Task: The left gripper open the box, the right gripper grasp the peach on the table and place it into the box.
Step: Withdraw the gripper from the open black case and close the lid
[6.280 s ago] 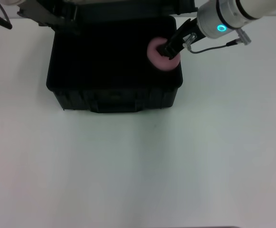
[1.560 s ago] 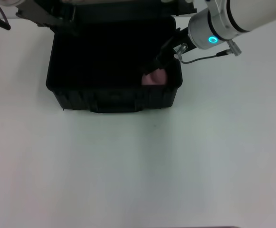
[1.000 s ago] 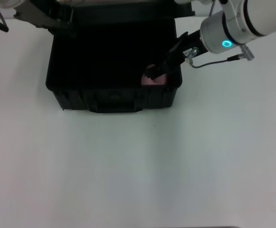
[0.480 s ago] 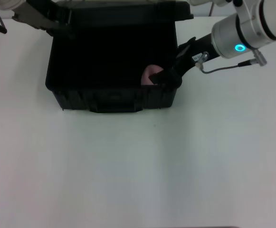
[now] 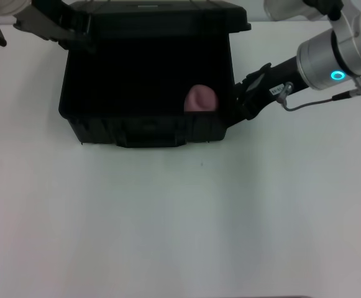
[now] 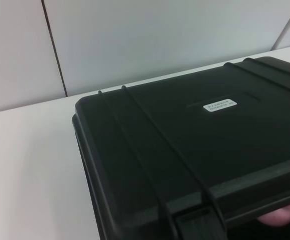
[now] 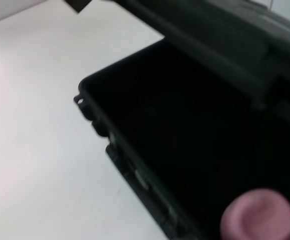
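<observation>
- The peach [image 5: 201,99] lies inside the open box [image 5: 149,127], in the near corner on the robot's right; it touches no gripper.
- The right gripper [image 5: 241,104] hangs just outside the box's right wall, beside the near right corner; the peach is just beyond that wall from its tip; the gripper carries nothing; whether its fingers are spread or closed I cannot tell, since they are dark against the dark box.
- The right wrist view looks into the box's black hollow; the peach [image 7: 258,216] sits low there against the front wall, with the lid [image 7: 219,45] raised above.
- The left gripper [image 5: 65,32] is at the box's far left corner, up against the raised lid [image 5: 168,13]; it seems to be propping the lid; the state of its fingers cannot be told either.
- The left wrist view shows the lid's [image 6: 184,150] outer face with a small white label [image 6: 220,105]; a sliver of peach [image 6: 279,218] peeks from under its edge.
- The box stands on a white table [image 5: 180,217].
</observation>
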Robot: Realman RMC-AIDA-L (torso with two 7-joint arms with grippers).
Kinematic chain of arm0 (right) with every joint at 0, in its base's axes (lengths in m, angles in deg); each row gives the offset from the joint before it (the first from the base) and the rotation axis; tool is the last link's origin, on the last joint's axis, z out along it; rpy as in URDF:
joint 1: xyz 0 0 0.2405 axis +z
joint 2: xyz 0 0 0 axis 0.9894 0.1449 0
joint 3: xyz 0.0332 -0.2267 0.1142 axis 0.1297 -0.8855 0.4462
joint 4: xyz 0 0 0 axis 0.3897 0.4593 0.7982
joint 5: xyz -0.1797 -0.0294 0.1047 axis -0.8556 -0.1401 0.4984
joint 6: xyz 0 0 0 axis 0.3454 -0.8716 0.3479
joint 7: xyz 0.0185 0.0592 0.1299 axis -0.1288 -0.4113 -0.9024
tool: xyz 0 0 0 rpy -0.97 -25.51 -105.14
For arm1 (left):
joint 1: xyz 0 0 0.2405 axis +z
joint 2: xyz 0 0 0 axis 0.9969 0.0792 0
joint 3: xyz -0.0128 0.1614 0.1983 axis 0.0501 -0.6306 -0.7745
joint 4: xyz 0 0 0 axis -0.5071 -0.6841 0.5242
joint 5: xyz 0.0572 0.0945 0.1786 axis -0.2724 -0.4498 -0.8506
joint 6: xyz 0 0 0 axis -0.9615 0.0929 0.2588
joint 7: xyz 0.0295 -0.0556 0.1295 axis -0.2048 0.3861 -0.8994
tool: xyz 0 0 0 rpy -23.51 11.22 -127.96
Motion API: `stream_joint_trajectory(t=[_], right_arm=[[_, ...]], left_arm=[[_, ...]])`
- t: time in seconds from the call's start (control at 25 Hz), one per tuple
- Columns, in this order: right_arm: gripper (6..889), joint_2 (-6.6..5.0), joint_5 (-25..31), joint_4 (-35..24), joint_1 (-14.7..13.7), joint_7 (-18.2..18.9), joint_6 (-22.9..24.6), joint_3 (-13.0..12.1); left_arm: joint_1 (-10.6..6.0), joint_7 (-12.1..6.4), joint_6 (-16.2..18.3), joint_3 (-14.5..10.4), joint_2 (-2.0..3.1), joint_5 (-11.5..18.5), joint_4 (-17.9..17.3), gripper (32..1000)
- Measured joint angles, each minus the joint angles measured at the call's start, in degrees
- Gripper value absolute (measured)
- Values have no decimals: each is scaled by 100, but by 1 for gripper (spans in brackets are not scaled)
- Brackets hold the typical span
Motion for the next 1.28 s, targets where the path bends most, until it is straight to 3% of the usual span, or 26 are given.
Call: stream_joint_trajectory(t=[0.24, 0.56, 1.28], right_arm=[[853, -2, -67, -86, -79, -3, 489, 385], [852, -10, -860, -101, -35, -149, 913, 1092], [852, -9, -2010, -47, 124, -519, 1399, 1048]], left_arm=[[10, 0, 18, 0, 0, 0, -6, 380], [10, 0, 40, -8, -4, 4, -10, 381], [-33, 1, 58, -18, -9, 18, -14, 381]])
